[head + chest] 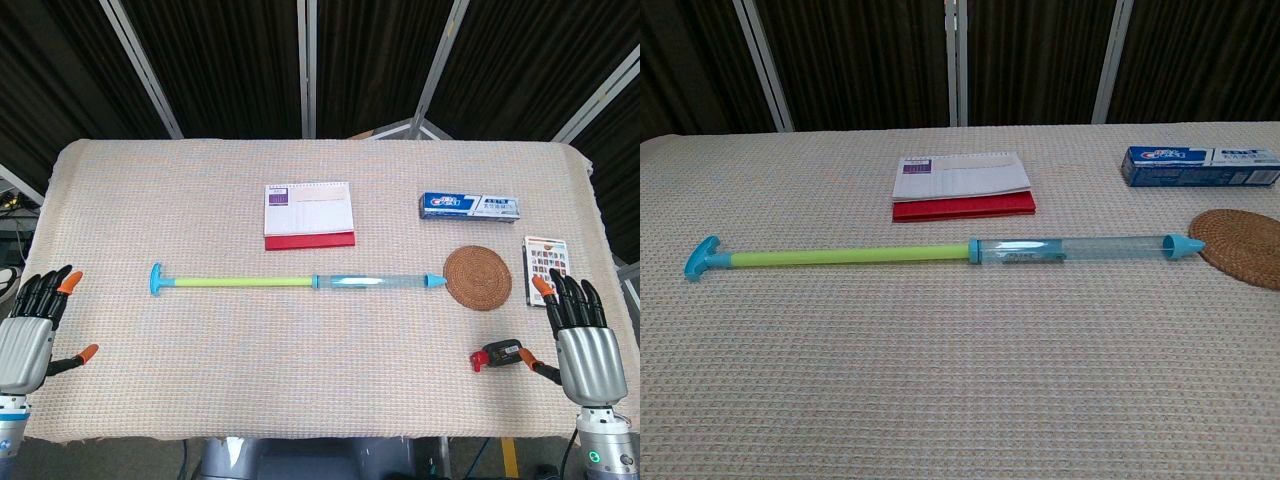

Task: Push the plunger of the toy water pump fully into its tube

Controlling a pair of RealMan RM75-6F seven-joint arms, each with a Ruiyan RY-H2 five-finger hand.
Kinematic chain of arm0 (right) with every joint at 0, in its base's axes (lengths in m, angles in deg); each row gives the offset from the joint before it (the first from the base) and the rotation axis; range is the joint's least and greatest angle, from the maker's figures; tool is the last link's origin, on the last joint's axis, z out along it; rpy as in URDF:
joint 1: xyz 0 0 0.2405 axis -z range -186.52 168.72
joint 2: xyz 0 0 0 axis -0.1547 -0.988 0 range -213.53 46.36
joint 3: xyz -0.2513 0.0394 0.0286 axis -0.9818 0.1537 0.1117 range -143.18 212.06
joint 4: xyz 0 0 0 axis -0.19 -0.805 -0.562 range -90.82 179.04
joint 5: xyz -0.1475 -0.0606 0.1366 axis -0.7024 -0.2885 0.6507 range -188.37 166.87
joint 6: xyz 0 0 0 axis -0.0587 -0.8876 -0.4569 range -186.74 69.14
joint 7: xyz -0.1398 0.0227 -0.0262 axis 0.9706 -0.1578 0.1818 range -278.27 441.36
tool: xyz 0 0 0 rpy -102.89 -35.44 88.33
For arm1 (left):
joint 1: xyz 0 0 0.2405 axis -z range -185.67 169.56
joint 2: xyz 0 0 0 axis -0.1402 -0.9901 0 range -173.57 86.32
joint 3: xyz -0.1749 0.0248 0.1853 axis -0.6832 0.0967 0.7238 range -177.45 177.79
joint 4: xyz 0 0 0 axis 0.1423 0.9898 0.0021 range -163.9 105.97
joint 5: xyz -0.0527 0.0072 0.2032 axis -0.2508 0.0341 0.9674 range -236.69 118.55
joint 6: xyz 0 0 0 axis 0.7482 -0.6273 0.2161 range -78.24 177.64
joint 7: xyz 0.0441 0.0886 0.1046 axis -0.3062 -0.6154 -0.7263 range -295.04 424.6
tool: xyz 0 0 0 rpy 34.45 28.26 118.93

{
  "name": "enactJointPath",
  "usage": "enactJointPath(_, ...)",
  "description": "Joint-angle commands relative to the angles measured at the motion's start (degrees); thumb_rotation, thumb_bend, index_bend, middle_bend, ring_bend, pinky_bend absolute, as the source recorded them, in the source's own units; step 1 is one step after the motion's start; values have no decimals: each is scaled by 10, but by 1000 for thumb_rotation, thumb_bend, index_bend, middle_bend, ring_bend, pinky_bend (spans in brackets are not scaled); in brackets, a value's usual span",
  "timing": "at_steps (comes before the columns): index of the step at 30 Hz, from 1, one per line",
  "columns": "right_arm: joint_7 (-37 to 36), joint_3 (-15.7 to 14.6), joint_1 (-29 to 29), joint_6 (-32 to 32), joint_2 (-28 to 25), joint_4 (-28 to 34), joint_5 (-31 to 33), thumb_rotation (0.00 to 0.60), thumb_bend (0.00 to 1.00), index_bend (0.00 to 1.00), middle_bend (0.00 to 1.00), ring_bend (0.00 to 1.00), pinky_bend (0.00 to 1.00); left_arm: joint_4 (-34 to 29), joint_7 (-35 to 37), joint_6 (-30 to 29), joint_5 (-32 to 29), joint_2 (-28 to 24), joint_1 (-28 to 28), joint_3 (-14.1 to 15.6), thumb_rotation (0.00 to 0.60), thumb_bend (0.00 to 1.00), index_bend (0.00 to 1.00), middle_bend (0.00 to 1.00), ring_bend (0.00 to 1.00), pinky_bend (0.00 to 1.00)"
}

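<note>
The toy water pump, a clear blue plastic tube (pixel 380 283) with its long yellow-green plunger (pixel 240 284) drawn right out, lies across mid-table. Both the left hand (pixel 30 335) and right hand (pixel 580 335) hover empty, fingers spread, at the near corners. I'd steady the tube first, then push the blue T-handle (pixel 156 280) straight along the axis.

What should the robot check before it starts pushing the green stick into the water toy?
1. Plunger pulled out of the clear tube: ok, plenty left to push.
2. Left hand free, fingers apart: ok.
3. Right hand free, fingers apart: ok.
4. Handle at the left end clear to reach: ok.
5. Nozzle tip clear of the woven coaster: not ok, they look to be touching.
6. Tube braced against sliding: not ok, neither hand holds it.
</note>
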Motion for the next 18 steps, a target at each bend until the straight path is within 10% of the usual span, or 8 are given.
enactJointPath(1, -1, 1, 1, 0, 0, 0, 1, 600, 0, 0, 0, 0, 0, -2, 1, 3, -3, -2, 0, -2, 600, 0, 0, 0, 0, 0)
enactJointPath(7, -5, 1, -3, 21, 0, -3, 8, 600, 0, 0, 26, 26, 23, -2, -2, 18, -8, -5, 5, -4, 600, 0, 0, 0, 0, 0)
enactJointPath(10, 9, 16, -23, 51, 11, -10, 27, 600, 0, 0, 508, 542, 398, 0, -7, 23, -11, -5, 8, -7, 600, 0, 0, 0, 0, 0)
enactJointPath(12, 12, 22, -48, 100, 18, -21, 48, 600, 0, 0, 801, 862, 816, 2, -8, 29, -17, -4, 10, -10, 600, 0, 0, 0, 0, 0)
enactJointPath(18, -16, 60, -153, 296, 40, -55, 146, 600, 0, 51, 997, 1000, 1000, 16, -23, 59, -47, 5, 27, -25, 600, 0, 0, 0, 0, 0)
